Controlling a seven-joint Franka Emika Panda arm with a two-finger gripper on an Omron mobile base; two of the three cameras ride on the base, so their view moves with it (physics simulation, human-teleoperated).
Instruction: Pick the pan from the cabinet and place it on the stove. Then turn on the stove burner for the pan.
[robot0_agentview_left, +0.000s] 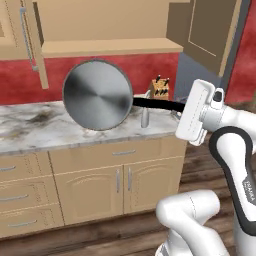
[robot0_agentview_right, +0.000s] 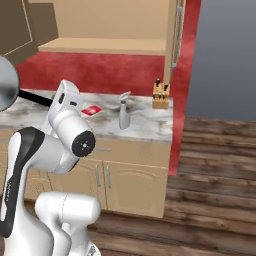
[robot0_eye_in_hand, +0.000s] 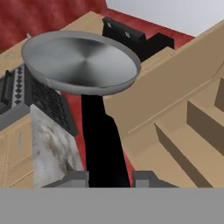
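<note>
Pincer (robot0_eye_in_hand: 109, 177) clamps pan (robot0_agentview_left: 97, 95) handle; arm lettering unreadable.

Red wall (robot0_agentview_left: 150, 67) behind a grey-veined marble counter (robot0_agentview_left: 30, 125). Tan base units with drawers (robot0_agentview_left: 22, 197) and two arched doors (robot0_agentview_left: 117, 187) below. Dark wood plank floor (robot0_agentview_right: 215, 185). Knife block (robot0_agentview_right: 160, 96) at the counter's end, near a grey panel (robot0_agentview_right: 225, 55).

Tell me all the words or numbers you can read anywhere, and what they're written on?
"FRANKA": seems to run down the black part of the robot arm, but it is tiny and blurry, so I'm not sure.
Red packet on the counter: any print is too blurred to read.
Nothing else has words or numbers.
</note>
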